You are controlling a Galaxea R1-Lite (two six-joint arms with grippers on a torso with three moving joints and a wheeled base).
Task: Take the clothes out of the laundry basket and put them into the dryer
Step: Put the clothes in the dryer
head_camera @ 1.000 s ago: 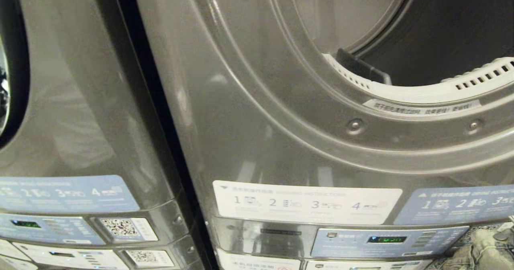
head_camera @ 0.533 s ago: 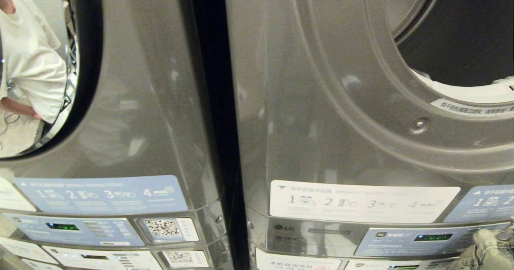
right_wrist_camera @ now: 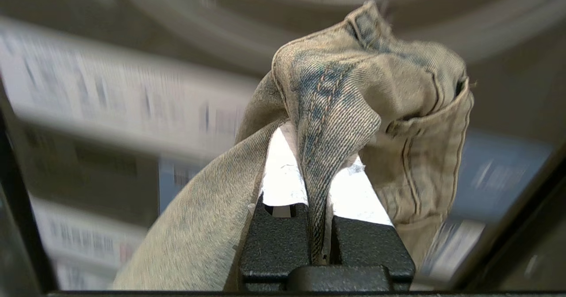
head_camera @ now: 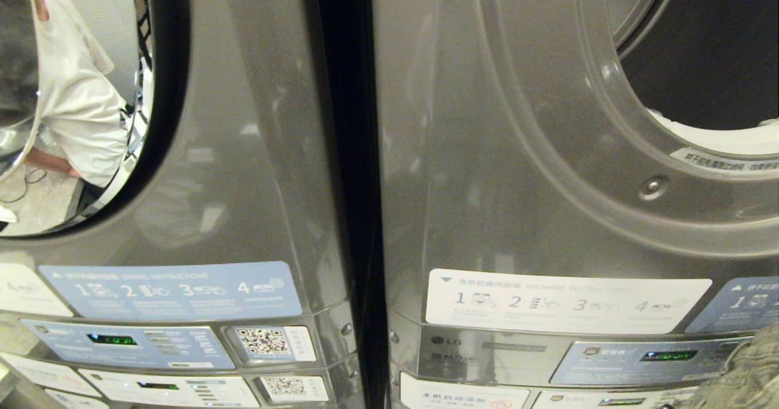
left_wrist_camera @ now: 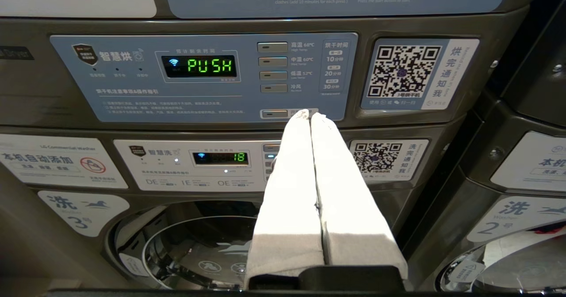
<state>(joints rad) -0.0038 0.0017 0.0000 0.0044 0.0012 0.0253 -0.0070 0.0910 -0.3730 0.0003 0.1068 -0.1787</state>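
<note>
Nearest: right claw (right_wrist_camera: 316, 173) clamped on a fold of faded denim garment (right_wrist_camera: 353, 89), cloth bunched over both white fingers (right_wrist_camera: 283, 177) and trailing off to either side. In the head view only a corner of that denim (head_camera: 745, 375) showing, at the lower right edge, low against the control panel (head_camera: 639, 360) and well below the drum mouth.

Left claw (left_wrist_camera: 309, 115) parked, pads pressed together on nothing, pointed at a neighbouring machine's display (left_wrist_camera: 199, 66) reading PUSH.

Further off: dryer opening (head_camera: 712, 56) with door out of the way, dark drum inside, no clothing visible in the part shown. To the left, a second machine's door glass (head_camera: 73, 104) mirroring a person in a white top.

Likely trouble from here: hanging tails of denim catching on the grey door ring (head_camera: 548, 153) or the pale lip (head_camera: 718, 141) if lifted too little before going in. Also possible: release too near the mouth, leaving a leg draped over the sill. Grip on one narrow fold only, so a snag could pull it free.

Laundry basket not in view.
</note>
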